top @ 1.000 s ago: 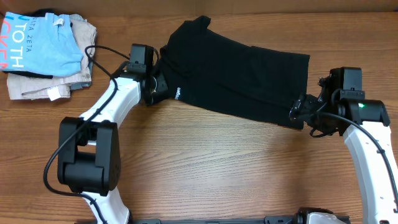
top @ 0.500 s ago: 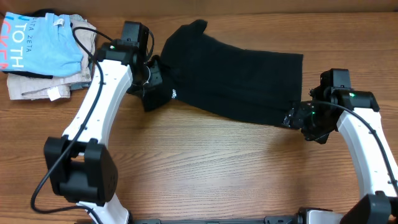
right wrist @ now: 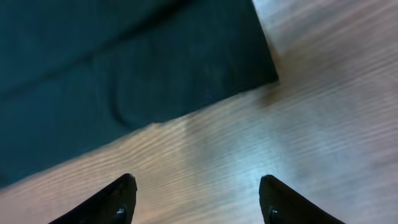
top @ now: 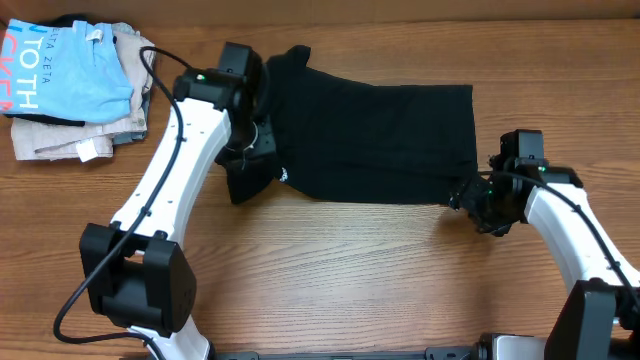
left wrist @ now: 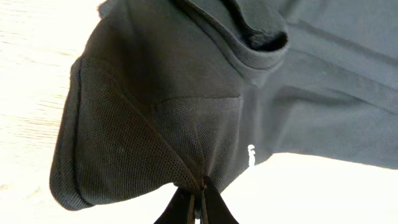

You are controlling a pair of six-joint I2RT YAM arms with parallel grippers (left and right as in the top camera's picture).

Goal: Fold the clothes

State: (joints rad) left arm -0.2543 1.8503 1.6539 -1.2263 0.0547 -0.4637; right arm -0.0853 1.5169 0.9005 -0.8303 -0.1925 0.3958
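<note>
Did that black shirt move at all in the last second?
Yes. The black T-shirt has slid left, toward the stack of folded clothes, which stayed put, and it now lies less slanted.

Here's the left arm (top: 165,175): long glossy white shells with black joint housings between them, and a chunky black base block (top: 135,285) at the near end. A thin black cable (top: 150,58) loops off the upper link, and the same cable curls beside the base. A tiny green light (top: 200,75) glows by the black wrist. Over to the right arm (top: 575,225): same white shell, a boxy black wrist module (top: 522,146), 2 small green lights and a black cable along the shell. Left gripper (left wrist: 196,202): 2 slim black tapering fingers. Right gripper (right wrist: 198,190): 2 black fingers (right wrist: 121,193) with rounded, shiny tips.
</note>
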